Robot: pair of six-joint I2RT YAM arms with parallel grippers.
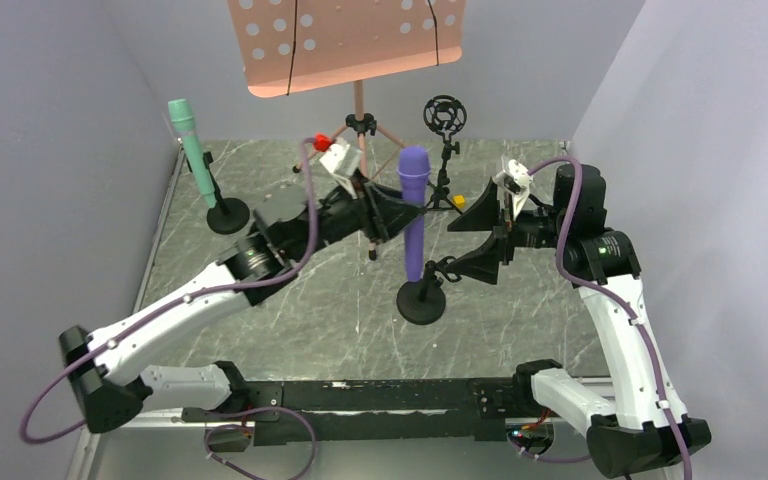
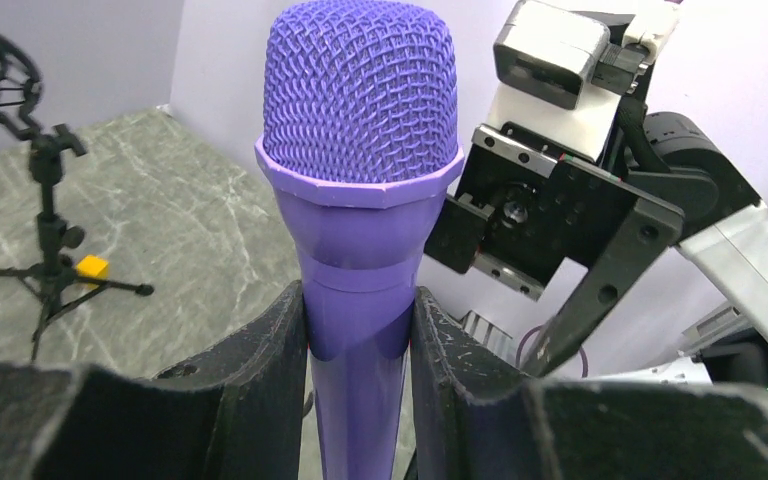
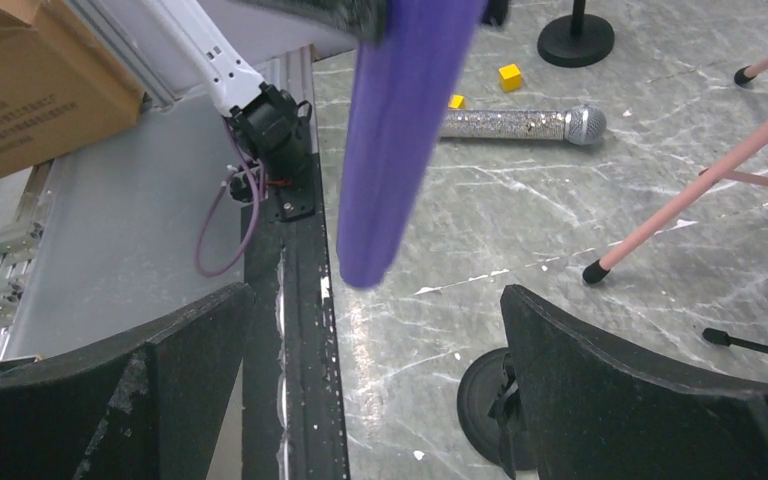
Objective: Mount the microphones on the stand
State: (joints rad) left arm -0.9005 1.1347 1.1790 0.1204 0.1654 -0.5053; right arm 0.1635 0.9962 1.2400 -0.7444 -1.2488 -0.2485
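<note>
My left gripper (image 2: 358, 340) is clenched on the purple microphone (image 2: 360, 120) just under its mesh head, holding it upright near the middle of the table. At 3 o'clock from it, my right gripper (image 1: 472, 240) stands released and spread wide. It grips nothing, and the purple shaft hangs beyond its fingertips without touching them.

At 10 o'clock the mint green microphone (image 1: 192, 150) leans in its own stand (image 1: 227, 215), close to the left wall. The purple one's lower end hangs free above a black round base (image 1: 421, 303). Bare marble lies at 6 o'clock from that base, and my right arm sits close to the right wall.

Only the right wrist view shows the silver microphone (image 3: 520, 123), lying flat at 1 o'clock. Only the left wrist view shows the grip up close.
</note>
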